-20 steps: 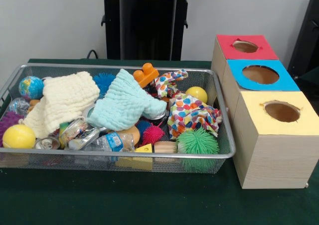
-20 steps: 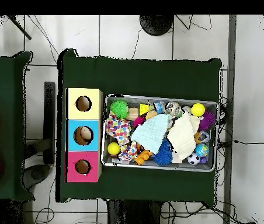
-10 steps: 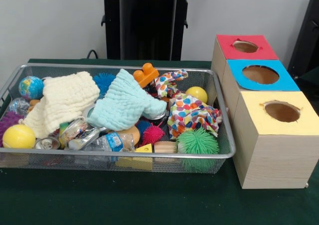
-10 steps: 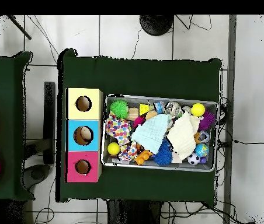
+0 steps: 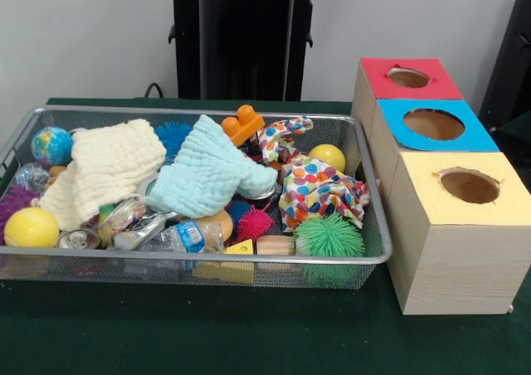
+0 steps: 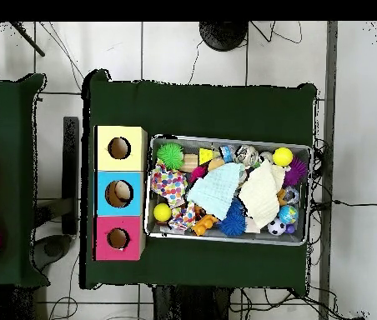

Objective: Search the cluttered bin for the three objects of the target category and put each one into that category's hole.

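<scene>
Wire mesh bin [image 5: 365, 255] sits packed on the green bench [image 5: 249, 333]: mint cloth [image 5: 207, 176] beside cream cloth [image 5: 108, 168], spiky green ball [image 5: 329, 236] at the corner nearest the yellow-topped box [image 5: 465, 226]. Gripper is out of sight in both views.

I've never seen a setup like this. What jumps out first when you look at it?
A wire bin crammed with toys: a pale blue cloth and a cream cloth heaped on top, a spiky green ball at the front corner nearest the boxes. Beside the bin stand three wooden boxes in a row, topped yellow, blue and red, each with a round hole.
</scene>
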Controlling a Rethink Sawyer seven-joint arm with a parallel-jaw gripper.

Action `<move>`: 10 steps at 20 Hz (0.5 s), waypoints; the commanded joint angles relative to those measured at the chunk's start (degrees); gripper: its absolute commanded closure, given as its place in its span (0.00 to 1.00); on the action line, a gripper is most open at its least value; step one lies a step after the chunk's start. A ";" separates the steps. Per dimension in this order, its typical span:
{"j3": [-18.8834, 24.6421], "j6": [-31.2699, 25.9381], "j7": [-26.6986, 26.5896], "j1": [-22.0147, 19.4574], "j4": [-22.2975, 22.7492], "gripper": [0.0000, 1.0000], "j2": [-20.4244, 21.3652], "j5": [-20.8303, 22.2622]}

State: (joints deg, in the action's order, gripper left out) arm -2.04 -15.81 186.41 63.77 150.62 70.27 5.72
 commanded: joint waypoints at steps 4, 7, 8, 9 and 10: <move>8.84 -12.58 -31.19 -18.82 0.92 1.00 21.91 -1.34; 8.58 -17.59 -38.10 -22.86 0.60 1.00 26.65 -2.36; 8.54 -19.20 -39.25 -23.72 0.27 1.00 27.68 -2.71; 8.17 -20.46 -40.77 -24.62 -0.28 1.00 28.70 -2.80; 8.14 -22.07 -41.74 -25.54 -0.85 1.00 29.36 -3.11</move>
State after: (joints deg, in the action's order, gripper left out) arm 8.98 -27.55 169.38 42.80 149.47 85.10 4.97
